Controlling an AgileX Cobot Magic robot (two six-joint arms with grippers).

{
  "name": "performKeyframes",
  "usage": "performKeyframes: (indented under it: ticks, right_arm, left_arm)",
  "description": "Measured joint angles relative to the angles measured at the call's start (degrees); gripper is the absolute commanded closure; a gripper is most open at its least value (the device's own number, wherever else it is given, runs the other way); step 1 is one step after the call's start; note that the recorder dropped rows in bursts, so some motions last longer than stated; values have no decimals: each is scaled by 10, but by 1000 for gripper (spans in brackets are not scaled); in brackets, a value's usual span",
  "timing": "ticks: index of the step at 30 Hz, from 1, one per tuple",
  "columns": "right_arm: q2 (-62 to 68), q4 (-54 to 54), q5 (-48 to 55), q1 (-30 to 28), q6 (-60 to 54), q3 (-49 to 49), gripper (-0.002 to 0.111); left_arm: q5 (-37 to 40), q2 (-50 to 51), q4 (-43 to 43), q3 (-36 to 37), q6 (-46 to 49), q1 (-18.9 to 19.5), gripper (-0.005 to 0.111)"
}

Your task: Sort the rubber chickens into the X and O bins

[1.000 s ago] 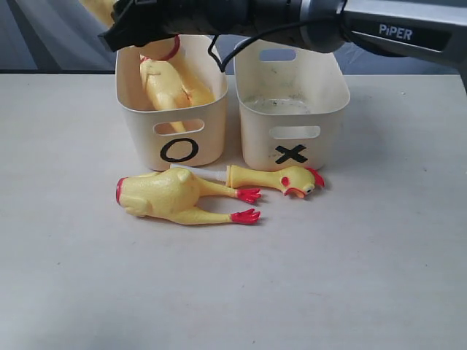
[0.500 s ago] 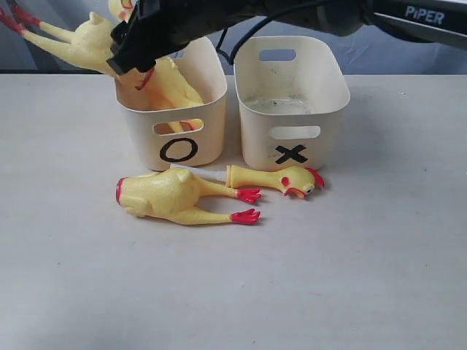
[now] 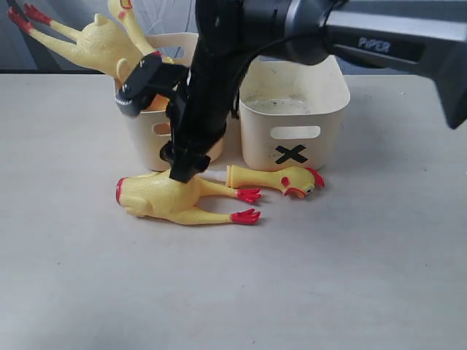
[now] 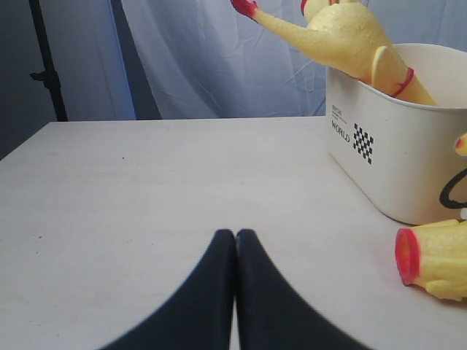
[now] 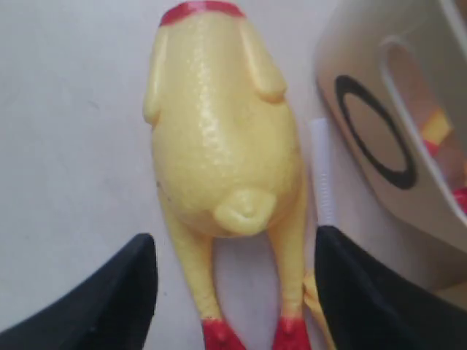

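Pebbled yellow headless body (image 5: pixel 219 138) lies just beside the O bin (image 5: pixel 350 51), below the right gripper's (image 5: pixel 233 244) spread jaws. The left gripper's (image 4: pixel 235 240) jaws are pressed together.

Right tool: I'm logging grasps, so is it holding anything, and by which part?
Nothing yet: the right tool is open, still above the headless chicken body.

In the exterior view the right arm (image 3: pixel 211 95) covers the front and mark of the O bin (image 3: pixel 144 142). The left wrist picture's edge cuts off the headless body (image 4: pixel 438 259); the right wrist picture crops its feet and most of the bin
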Motion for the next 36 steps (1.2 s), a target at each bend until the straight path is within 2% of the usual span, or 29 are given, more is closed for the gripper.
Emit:
performKeyframes:
  ticks: [4,8,10,11,12,13,21,24,27,32,36]
  right_arm:
    - [42,1,-7,7,-22,0,34]
    - [60,38,-43,8,-25,0,33]
    - [72,52,-71,9,-26,-2,46]
    - [77,54,-77,9,-26,-3,72]
    - [84,54,-82,10,-26,-4,87]
    - [87,54,-81,12,-28,-6,107]
    - [85,46,-23,40,-37,-9,109]
    - [43,51,51,59,-36,0,109]
    - [-27,28,53,67,-34,0,109]
    - [-100,-99,-17,62,43,0,109]
    - [-128,-259,-76,56,127,0,109]
  left_arm:
    - [0,0,0,0,0,0,107]
    - [0,0,0,0,0,0,107]
    - [0,0,0,0,0,0,107]
    - [0,0,0,0,0,0,107]
    - [0,0,0,0,0,0,107]
    - [0,0,0,0,0,0,107]
    - [0,0,0,0,0,0,107]
    - [0,0,0,0,0,0,107]
    - [0,0,0,0,0,0,107]
    - [0,0,0,0,0,0,107]
    - [0,0,0,0,0,0,107]
